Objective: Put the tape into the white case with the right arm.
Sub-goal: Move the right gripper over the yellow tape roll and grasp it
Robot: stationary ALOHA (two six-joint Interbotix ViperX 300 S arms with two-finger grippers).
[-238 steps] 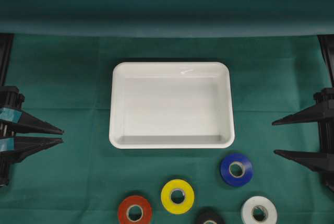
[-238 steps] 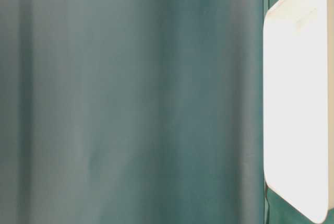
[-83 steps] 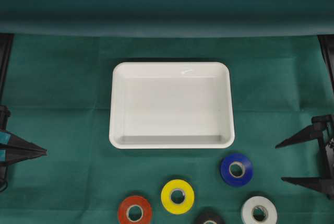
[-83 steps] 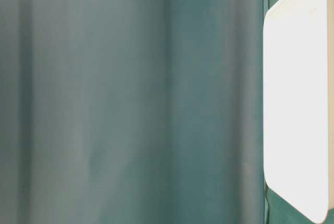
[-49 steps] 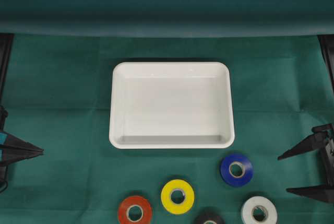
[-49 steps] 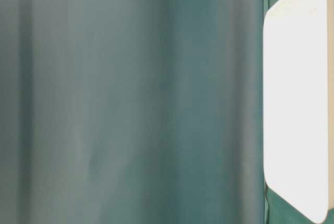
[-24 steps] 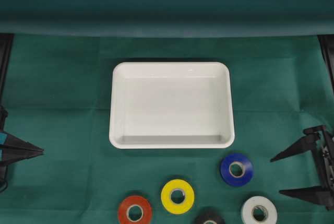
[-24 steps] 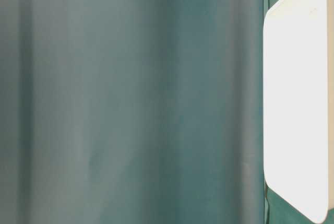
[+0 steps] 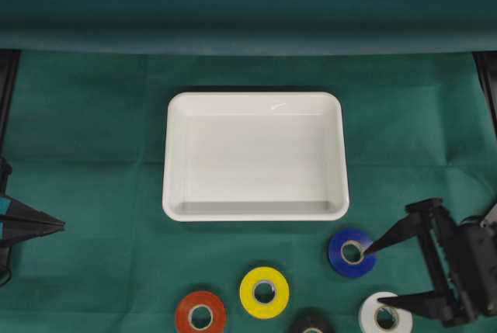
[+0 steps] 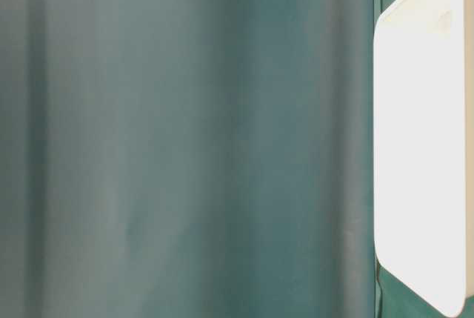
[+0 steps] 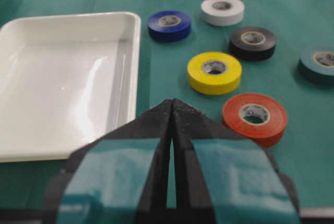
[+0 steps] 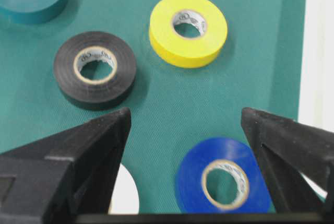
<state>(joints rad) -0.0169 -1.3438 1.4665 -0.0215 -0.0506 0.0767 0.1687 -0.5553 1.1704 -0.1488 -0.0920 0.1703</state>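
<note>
The white case [image 9: 177, 154] lies empty in the middle of the green cloth; its rim also shows in the left wrist view [image 11: 136, 51]. Several tape rolls lie in front of it: blue [image 9: 335, 253], yellow [image 9: 247, 293], red [image 9: 182, 314], black [image 9: 312, 320] and white [image 9: 367, 313]. My right gripper [image 9: 372, 277] stands open, one fingertip over the blue roll and the other over the white roll. In the right wrist view the right gripper [image 12: 185, 114] holds nothing. The blue roll [image 12: 190, 182] lies near its right finger, and its left finger partly hides the white roll [image 12: 125, 195]. My left gripper [image 11: 172, 101] is shut and empty.
A teal roll [image 12: 36, 4] lies beyond the black roll [image 12: 68, 78] and the yellow roll [image 12: 167, 38]. The left gripper [image 9: 60, 226] rests at the left edge. A dark green backdrop rises behind the case. The table-level view shows only blurred cloth and the case [image 10: 422, 147].
My right gripper has moved left and toward the front, from the right edge to above the blue and white rolls, still open. The left gripper has moved down and closed, and all rolls have stayed put.
</note>
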